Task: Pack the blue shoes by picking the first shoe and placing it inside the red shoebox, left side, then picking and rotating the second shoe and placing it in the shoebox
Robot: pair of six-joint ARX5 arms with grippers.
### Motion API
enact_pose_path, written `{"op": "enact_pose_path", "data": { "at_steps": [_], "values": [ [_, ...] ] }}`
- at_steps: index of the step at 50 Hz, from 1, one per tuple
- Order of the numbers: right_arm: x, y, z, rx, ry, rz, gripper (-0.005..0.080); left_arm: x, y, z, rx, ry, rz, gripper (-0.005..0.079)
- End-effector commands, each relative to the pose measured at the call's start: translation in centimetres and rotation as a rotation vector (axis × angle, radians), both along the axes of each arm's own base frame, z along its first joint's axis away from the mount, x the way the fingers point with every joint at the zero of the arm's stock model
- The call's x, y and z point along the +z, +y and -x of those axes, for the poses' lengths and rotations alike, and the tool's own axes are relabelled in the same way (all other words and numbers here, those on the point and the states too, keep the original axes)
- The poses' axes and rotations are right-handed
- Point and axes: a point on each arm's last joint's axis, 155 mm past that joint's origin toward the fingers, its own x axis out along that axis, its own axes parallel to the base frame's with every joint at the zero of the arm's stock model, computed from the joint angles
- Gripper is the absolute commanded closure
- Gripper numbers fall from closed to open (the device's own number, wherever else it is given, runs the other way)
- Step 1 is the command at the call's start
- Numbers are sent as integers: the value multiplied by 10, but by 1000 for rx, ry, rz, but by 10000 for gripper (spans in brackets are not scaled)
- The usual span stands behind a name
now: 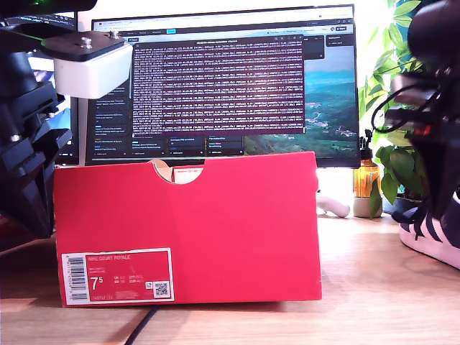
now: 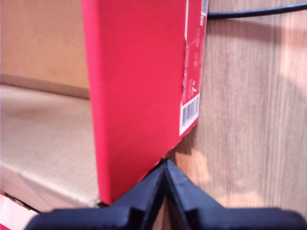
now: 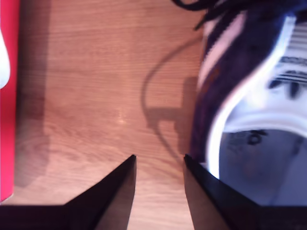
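Note:
The red shoebox [image 1: 187,230] stands mid-table, notch on top and the 7.5 label [image 1: 118,277] at its lower corner. My first gripper [image 2: 165,167] is shut with nothing between its tips, right at the box's labelled wall [image 2: 139,96], with the bare inside of the box beyond that wall. Its arm [image 1: 29,144] is at the exterior view's left. One blue shoe [image 1: 431,233] lies at the exterior view's right edge under the other arm [image 1: 431,108]. My second gripper [image 3: 158,160] is open over bare wood, one finger just beside the shoe [image 3: 249,96]. No other shoe shows.
A monitor [image 1: 230,86] stands behind the box, with a plant [image 1: 388,86], an amber bottle [image 1: 366,180] and a white object [image 1: 334,205] at the exterior view's right. A black cable [image 1: 144,327] runs out in front of the box. A red edge [image 3: 7,120] shows beside the second gripper.

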Motion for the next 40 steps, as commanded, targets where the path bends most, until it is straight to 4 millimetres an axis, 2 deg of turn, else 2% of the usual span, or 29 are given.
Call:
{"op": "enact_pose_path", "data": {
  "at_steps": [1,15,18,25,40],
  "values": [
    [11,3,-6,2,-14,-24,466,-6,1,1,13,10,1,761],
    [48,7,-17,17,-50,-18,466,-6,1,1,13,10,0,761],
    [47,6,-15,16,-42,-11,466,-6,1,1,14,9,1,761],
    [42,-18,-14,-7,-34,113,466,-6,1,1,16,10,2,761],
    [33,-26,-8,-17,18,149,466,-6,0,1,19,8,5,761]
  ]
}}
